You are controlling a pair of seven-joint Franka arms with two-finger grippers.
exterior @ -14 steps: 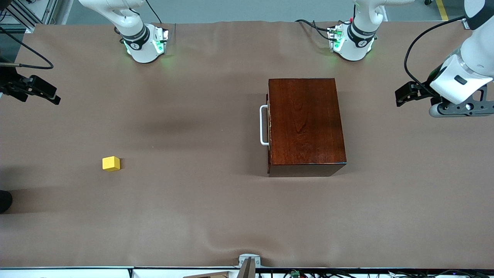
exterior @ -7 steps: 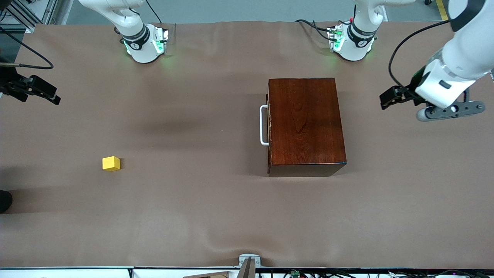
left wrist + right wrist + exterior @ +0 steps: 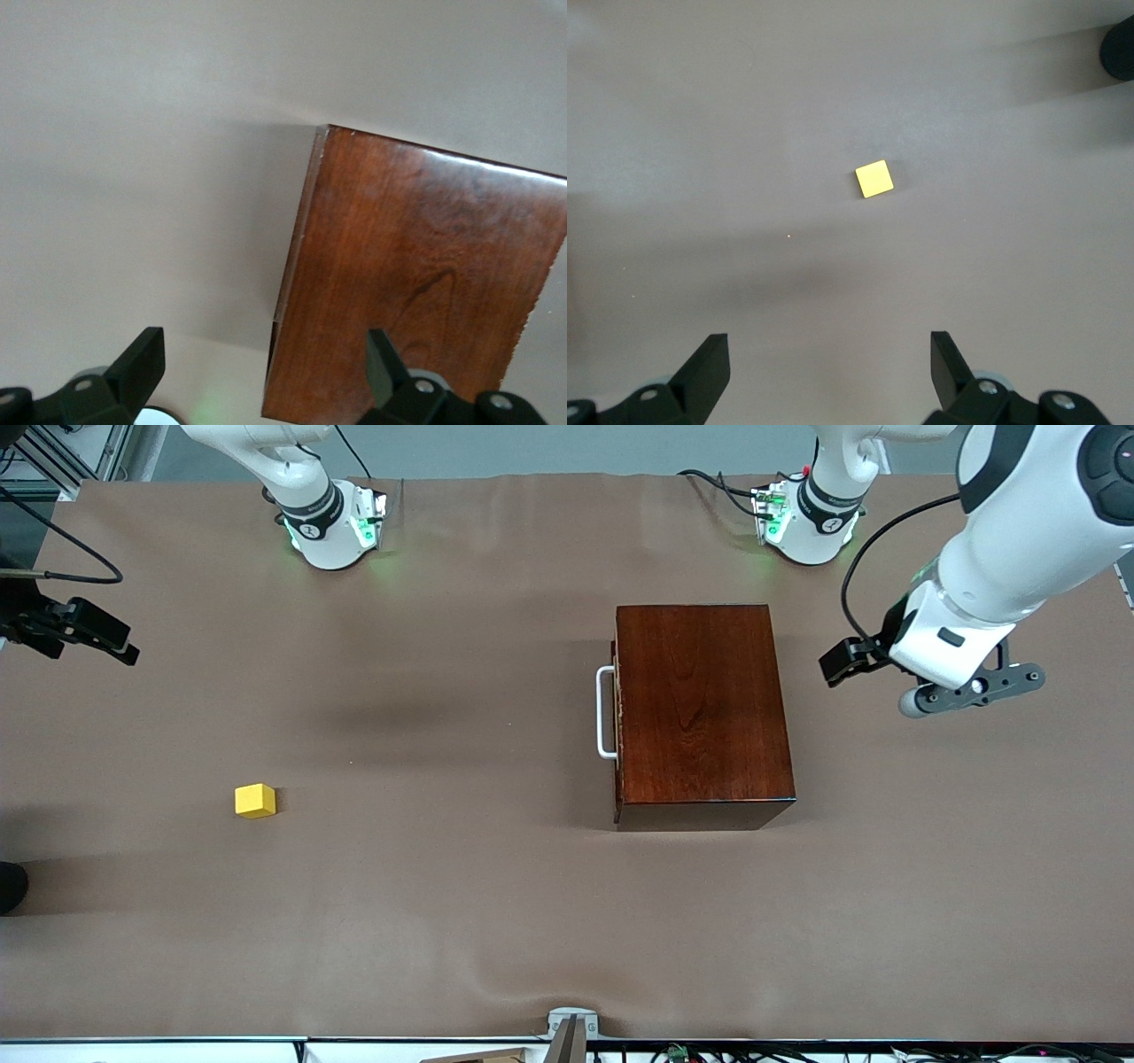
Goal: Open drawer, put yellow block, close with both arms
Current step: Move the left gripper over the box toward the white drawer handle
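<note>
the drawer point(image 3: 617, 708) sits shut in its box point(image 3: 700, 713) mid-surface; its stiff white handle point(image 3: 605, 713) looks the place to grip. the yellow block point(image 3: 255, 801), probably light and rigid, lies toward the right arm's end. left gripper point(image 3: 266, 376) hangs beside the box, right gripper point(image 3: 830, 372) over bare surface, both jaws wide and empty.

Brown-covered table point(image 3: 461, 921), mahogany box point(image 3: 700, 708) with shut drawer point(image 3: 617, 708), yellow block point(image 3: 255, 801) well apart
</note>
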